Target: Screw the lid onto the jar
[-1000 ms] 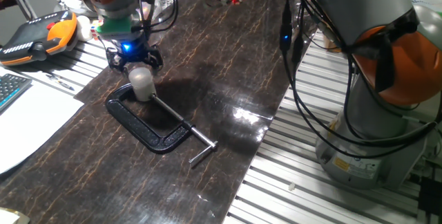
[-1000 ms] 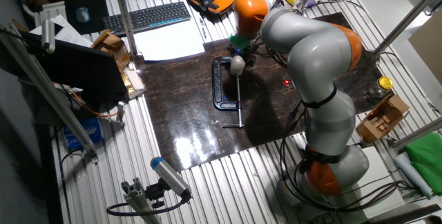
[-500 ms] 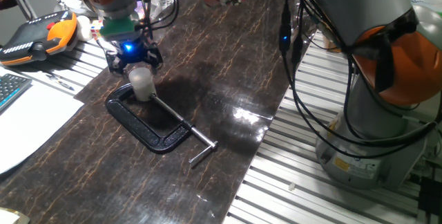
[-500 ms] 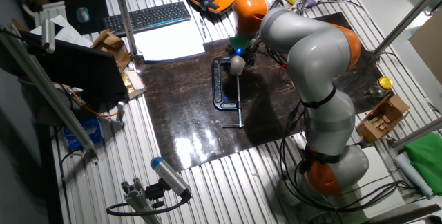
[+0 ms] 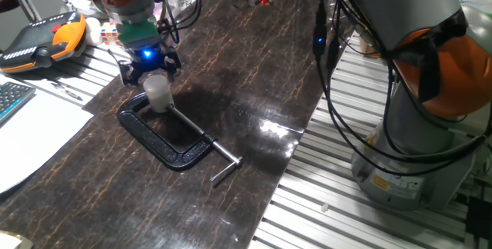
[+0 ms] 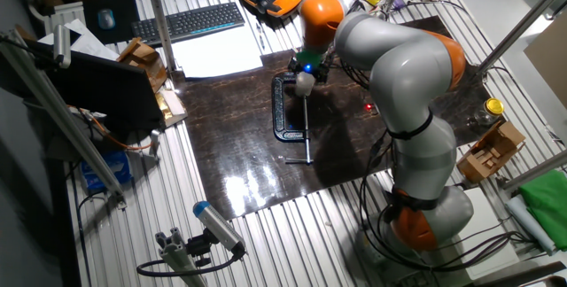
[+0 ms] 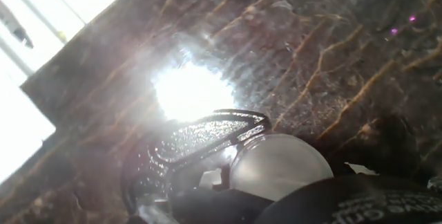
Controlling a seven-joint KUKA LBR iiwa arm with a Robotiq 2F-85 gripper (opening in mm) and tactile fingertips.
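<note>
The small whitish jar (image 5: 158,95) stands upright in the jaw of a black C-clamp (image 5: 165,137) on the dark mat. The pale round lid (image 7: 280,165) sits on top of the jar; in the hand view it shows from above at the lower middle, next to the clamp's frame (image 7: 200,131). My gripper (image 5: 149,68) hangs just above the lid with its fingers spread to either side, open and holding nothing. In the other fixed view the gripper (image 6: 306,67) is right over the jar (image 6: 304,82). A dark finger (image 7: 359,200) fills the hand view's lower edge.
The clamp's screw bar (image 5: 219,157) sticks out to the right. An orange teach pendant (image 5: 38,38) and white paper (image 5: 31,137) lie at the left. A keyboard (image 6: 190,21) is at the back. A clear jar with a gold lid (image 6: 493,110) stands off the mat.
My gripper has stayed where it was above the jar. The jar and the clamp have stayed put.
</note>
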